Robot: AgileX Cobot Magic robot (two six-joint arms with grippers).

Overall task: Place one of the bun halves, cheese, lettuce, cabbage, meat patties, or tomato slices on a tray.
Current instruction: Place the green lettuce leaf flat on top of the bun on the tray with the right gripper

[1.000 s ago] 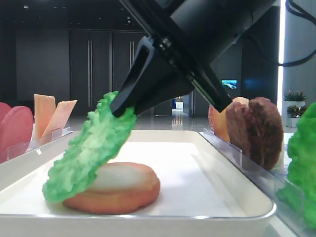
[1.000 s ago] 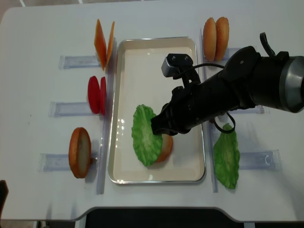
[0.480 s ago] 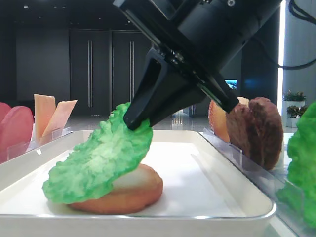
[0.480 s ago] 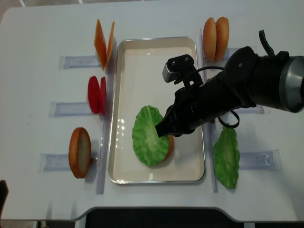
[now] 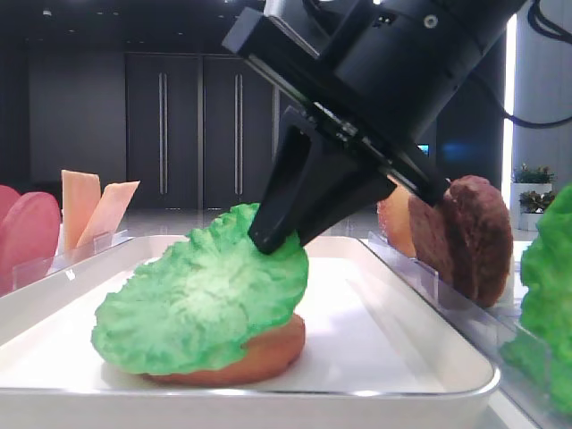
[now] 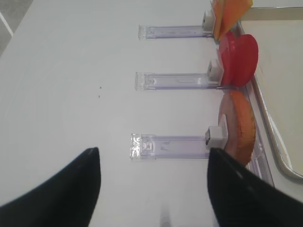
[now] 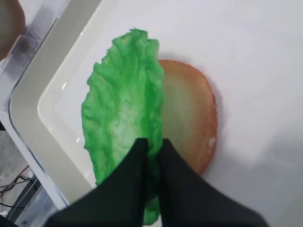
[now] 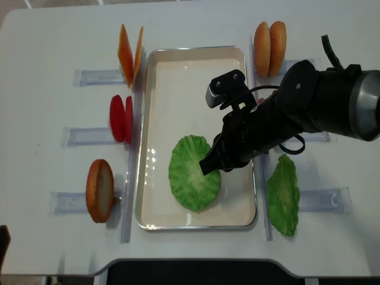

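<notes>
A bright green ruffled lettuce [image 8: 193, 172] is held tilted over a bun half [image 5: 259, 353] on the white tray [image 8: 184, 77]. My right gripper [image 8: 208, 168] is shut on the lettuce's right edge. In the right wrist view the lettuce [image 7: 123, 109] covers the left part of the bun half [image 7: 189, 118], and the black fingers [image 7: 177, 165] pinch its near rim. From the low side view the gripper [image 5: 268, 243] comes down onto the lettuce [image 5: 201, 304]. My left gripper [image 6: 152, 150] hangs open over the bare table left of the tray, holding nothing.
Left of the tray, clear holders [image 8: 71, 202] carry cheese slices [image 8: 130, 53], tomato slices [image 8: 120, 117] and a bun half [image 8: 100, 190]. To the right stand bun halves [image 8: 270, 40], meat patties [image 5: 469, 237] and a second green leaf [image 8: 282, 196].
The lettuce has gone from steeply tilted to less steeply tilted over the bun half. My right gripper has come down and moved slightly right with it.
</notes>
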